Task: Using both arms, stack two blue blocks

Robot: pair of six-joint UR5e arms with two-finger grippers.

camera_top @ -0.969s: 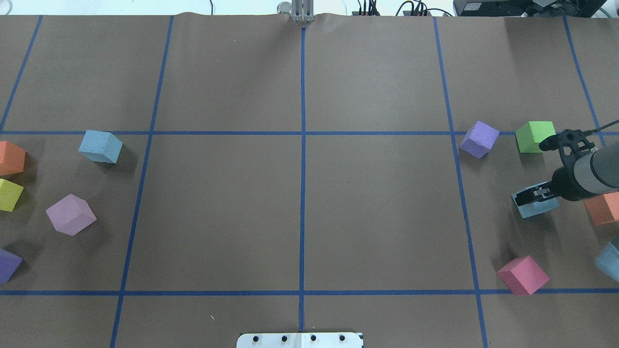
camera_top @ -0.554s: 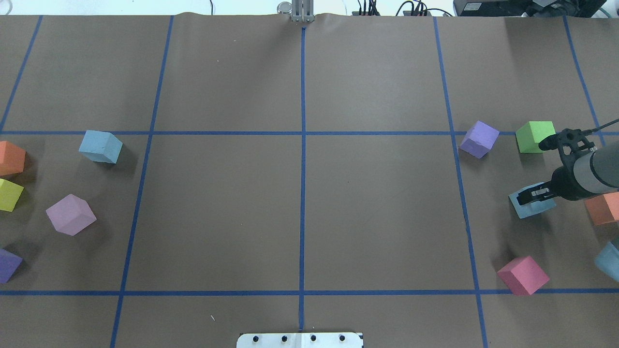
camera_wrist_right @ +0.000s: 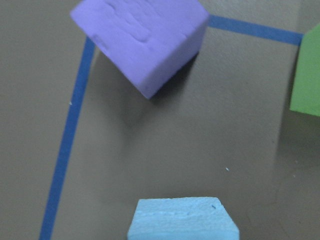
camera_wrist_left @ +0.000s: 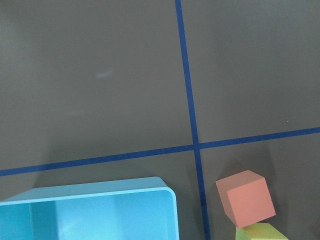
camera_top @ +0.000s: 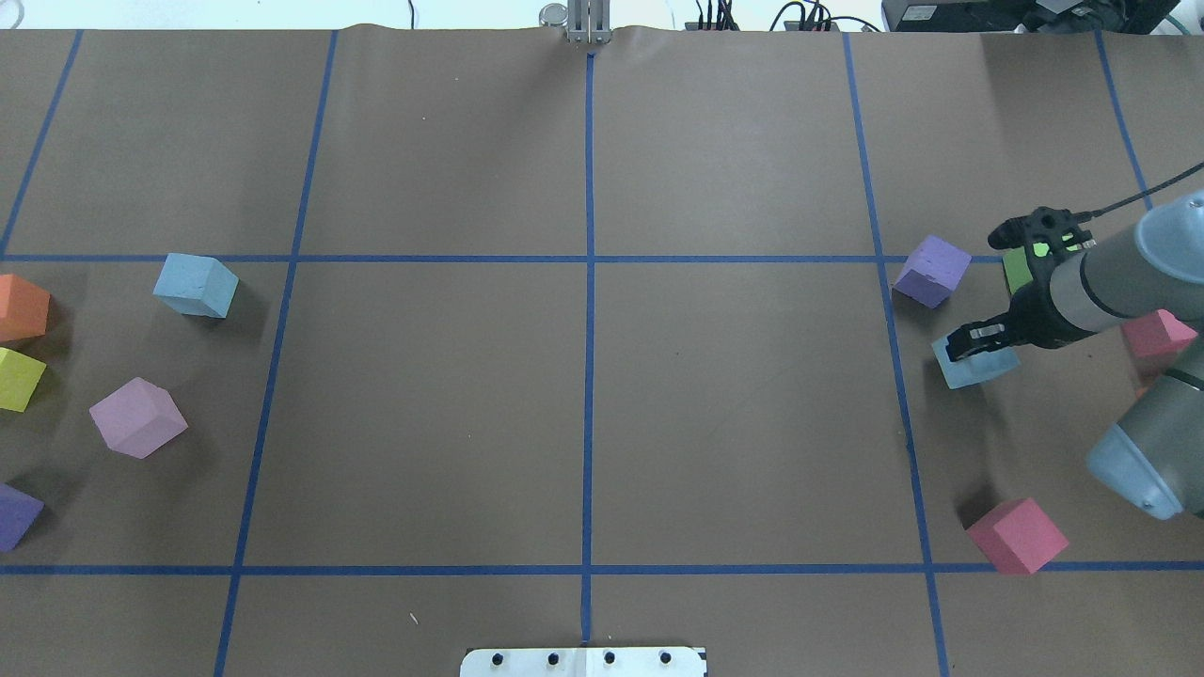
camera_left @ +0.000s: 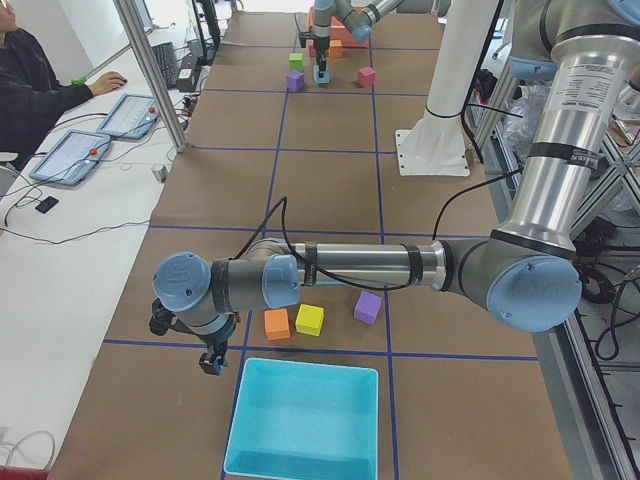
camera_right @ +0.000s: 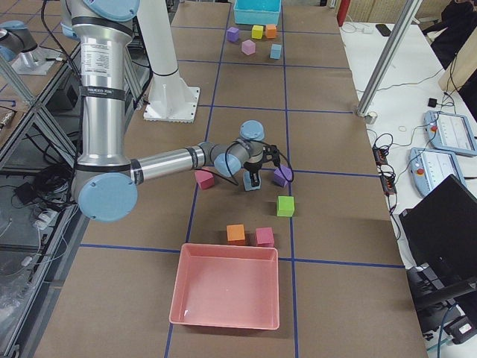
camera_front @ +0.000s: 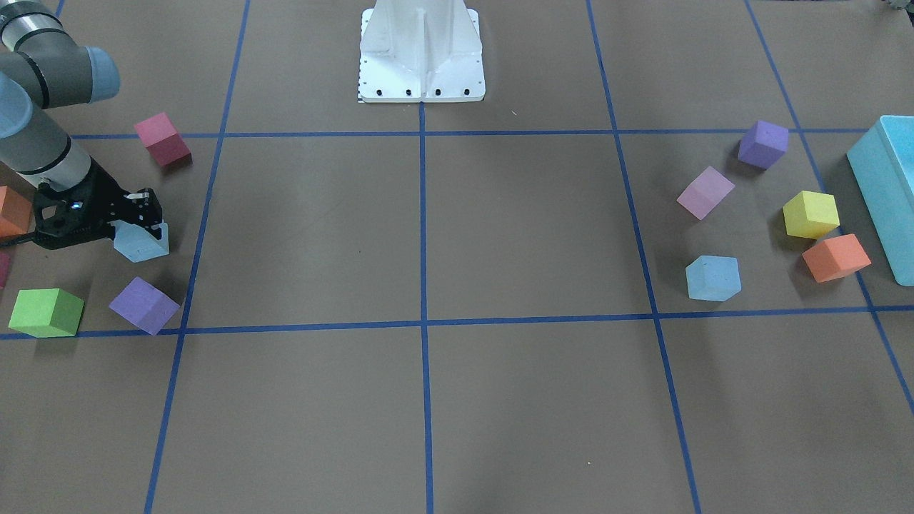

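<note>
The right gripper (camera_top: 974,343), fingers pinching one blue block (camera_top: 978,369), had carried it nearer the purple cube (camera_top: 931,271). The other blue block (camera_top: 196,285) stayed on the worktop (camera_top: 583,404), far from that cube. Whether the left gripper's (camera_left: 210,362) fingers were spread, I could not tell. The turquoise box (camera_left: 305,364) showed only its floor.

My near left arm (camera_left: 360,265) lies level above the counter (camera_left: 330,200), and the left end effector (camera_left: 211,364) points down just off the 10 o'clock corner of the turquoise box (camera_left: 310,362). I can't tell how its fingers stand. At the box's 12 o'clock an orange cube (camera_left: 277,323) and a yellow cube (camera_left: 310,320) sit side by side, with a purple cube (camera_left: 368,307) at 1 o'clock. Far off at my view's 12 o'clock, the right arm (camera_left: 345,12) has the right end effector (camera_left: 321,62) down at a blue block (camera_left: 322,75).
</note>
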